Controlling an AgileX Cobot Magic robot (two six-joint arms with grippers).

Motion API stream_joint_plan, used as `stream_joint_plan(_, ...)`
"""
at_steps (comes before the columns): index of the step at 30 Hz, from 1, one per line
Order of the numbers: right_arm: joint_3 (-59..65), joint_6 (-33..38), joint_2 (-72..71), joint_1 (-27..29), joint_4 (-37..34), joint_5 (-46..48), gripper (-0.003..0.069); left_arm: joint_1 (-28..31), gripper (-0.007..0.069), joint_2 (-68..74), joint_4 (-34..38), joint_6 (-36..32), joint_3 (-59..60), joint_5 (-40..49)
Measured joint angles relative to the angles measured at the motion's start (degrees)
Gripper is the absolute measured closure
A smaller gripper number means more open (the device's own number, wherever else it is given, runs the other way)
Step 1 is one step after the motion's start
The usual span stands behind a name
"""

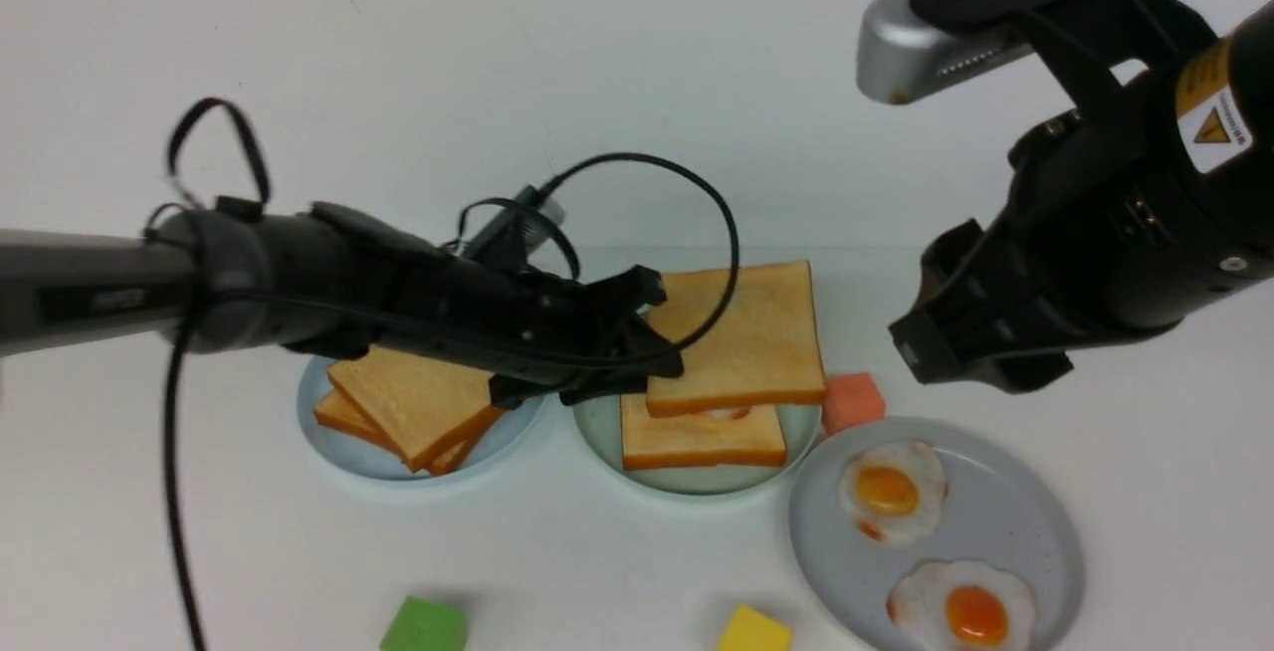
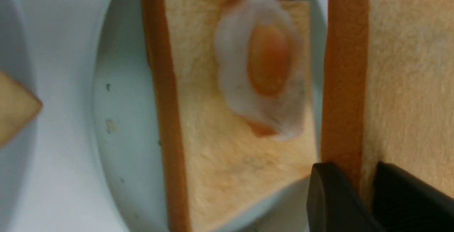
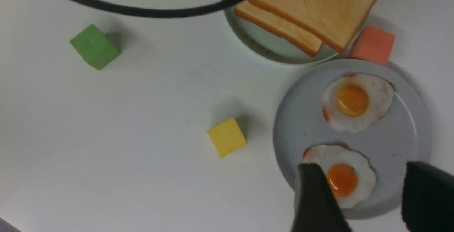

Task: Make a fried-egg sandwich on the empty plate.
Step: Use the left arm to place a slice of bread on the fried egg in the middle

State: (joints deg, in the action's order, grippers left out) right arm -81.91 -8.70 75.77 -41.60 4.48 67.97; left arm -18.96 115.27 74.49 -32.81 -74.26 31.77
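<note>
- Front view puts the work at its last step: capping the sandwich. The bottom toast slice [image 1: 697, 440] lies flat on the mint-green plate [image 1: 697, 480], and the left wrist view shows a fried egg [image 2: 266, 68] on it, uncovered.
- The left gripper [image 1: 657, 332] pinches the top toast slice [image 1: 746, 332] by its crust edge, one finger on each face. The slice is held roughly level above the plate, offset toward the robot's right and the far side of the bottom slice. Whether its near edge touches the lower slice cannot be told.
- The left arm reaches in low and almost horizontal from the left, passing over the pale blue plate [image 1: 338, 452] that carries the spare toast.
- The next move, as a judgement: shift the held slice back over the egg until the crusts line up, lower it flat, then part the fingers. Letting go while it is offset would likely leave the slice hanging over the rim or tipping off the egg.
- The right gripper [image 3: 363, 175] hangs above the grey plate [image 3: 301, 118] with its jaws spread wide and nothing between them. One of the two spare eggs [image 3: 342, 178] lies below it.
</note>
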Motion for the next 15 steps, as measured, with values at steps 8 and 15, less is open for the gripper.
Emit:
stream_joint_plan(8, 0.0, -0.3, -1.08, 0.0, 2.16, 0.19, 0.0298, 0.0, 0.0474, 2.05, -6.68, 4.77, -1.6, -1.4)
stream_joint_plan(15, 0.0, -1.31, -1.08, 0.0, 2.16, 0.23, 0.0298, 0.0, 0.0474, 3.58, -6.93, 5.57, -1.6, -3.31)
